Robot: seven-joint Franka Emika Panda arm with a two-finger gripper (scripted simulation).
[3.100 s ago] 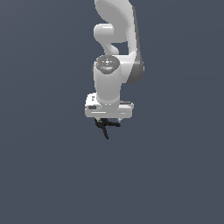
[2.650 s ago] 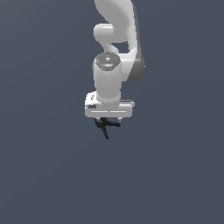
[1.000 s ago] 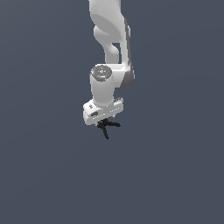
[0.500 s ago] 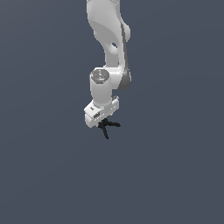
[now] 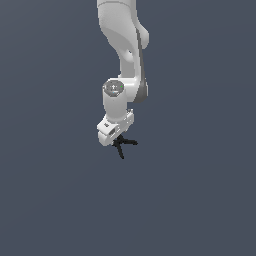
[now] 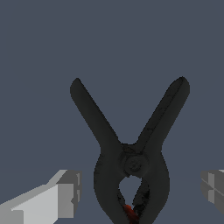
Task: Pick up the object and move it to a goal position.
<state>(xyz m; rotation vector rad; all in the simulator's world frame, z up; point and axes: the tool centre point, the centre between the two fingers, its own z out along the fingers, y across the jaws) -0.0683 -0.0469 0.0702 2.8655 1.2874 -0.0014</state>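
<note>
Arm swung toward frame left since earlier; gripper [image 5: 116,138] fingers [image 6: 61,194] spread beside object [image 6: 131,151], grip unclear. Nothing else nearby. Matte black V-shaped clamp.

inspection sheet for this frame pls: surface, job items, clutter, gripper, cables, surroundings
Surface: plain dark grey everywhere; no edge or texture seen.
Job's things: black clamp, two handles splayed in a V, pivot at the middle, a red spot at its tip end. It sits just under the white hand in the exterior view.
Clutter: nothing seen.
Gripper: gripper points down, turned at an angle; in the wrist view the jaws stand apart either side of the clamp with a gap on each side, no contact visible.
Cables: nothing seen.
Surroundings: only the white arm; no goal marker seen.
</note>
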